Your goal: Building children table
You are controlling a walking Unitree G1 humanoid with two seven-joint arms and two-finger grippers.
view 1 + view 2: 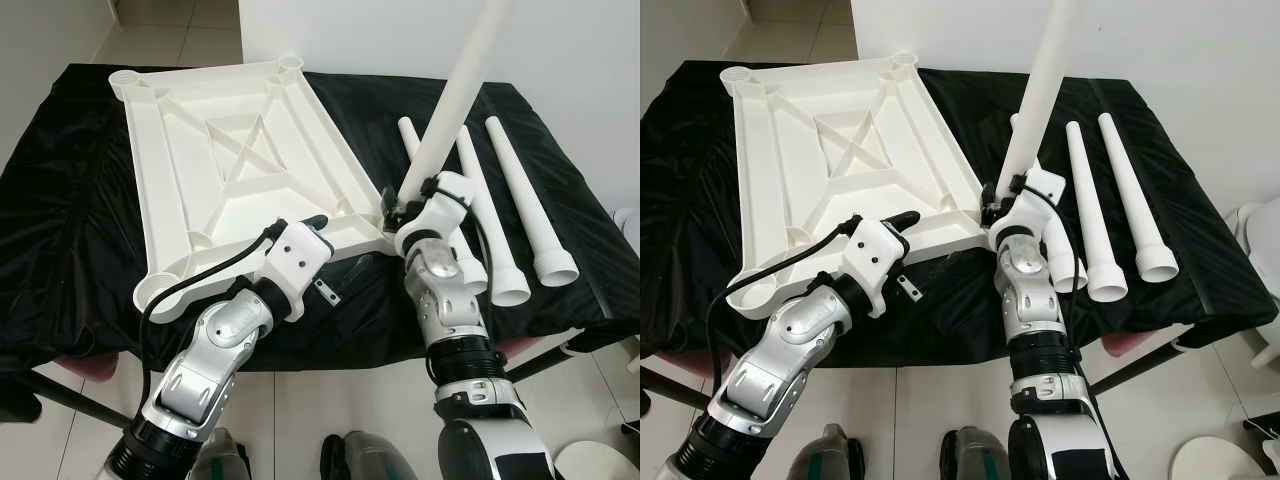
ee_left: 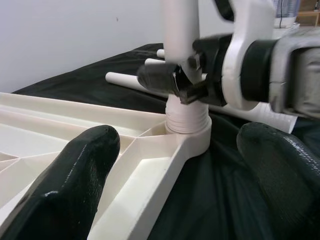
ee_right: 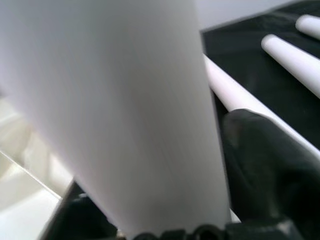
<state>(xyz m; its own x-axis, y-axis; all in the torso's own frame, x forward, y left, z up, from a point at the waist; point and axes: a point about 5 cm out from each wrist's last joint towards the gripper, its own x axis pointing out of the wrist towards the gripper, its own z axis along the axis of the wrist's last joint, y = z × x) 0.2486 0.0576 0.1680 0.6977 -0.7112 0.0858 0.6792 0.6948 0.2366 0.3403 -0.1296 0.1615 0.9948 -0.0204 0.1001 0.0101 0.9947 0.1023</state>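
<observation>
Left arm: silver, bent up from the near edge of the frame, with a black cable looping along it
Left end effector (image 1: 330,255): at the near edge of the tabletop; its two black fingers (image 2: 75,185) are spread apart with nothing between them, one over the tabletop's ribbed underside, the other over the black cloth
Right arm: silver, rising beside the left one to the tabletop's near right corner
Right end effector (image 1: 392,203): fingers closed around the lower part of the upright leg, just above the corner socket
Upright leg (image 1: 455,95): long white tapered tube, leaning slightly to the right, its threaded base seated in the corner socket (image 2: 192,140)
Tabletop (image 1: 235,165): white plastic, lying upside down on the counter, cross-braced ribs facing up, round sockets at the corners; the other three sockets that show hold no leg
Spare legs: three white tubes lying flat on the cloth to the right of the tabletop, roughly parallel; one (image 1: 480,215) lies partly behind the right end effector, a second (image 1: 525,195) is farthest right, and a third (image 1: 408,133) lies between those two
Counter (image 1: 70,190): covered in a wrinkled black cloth, with a white wall behind it
Floor: pale tiles below the near edge
</observation>
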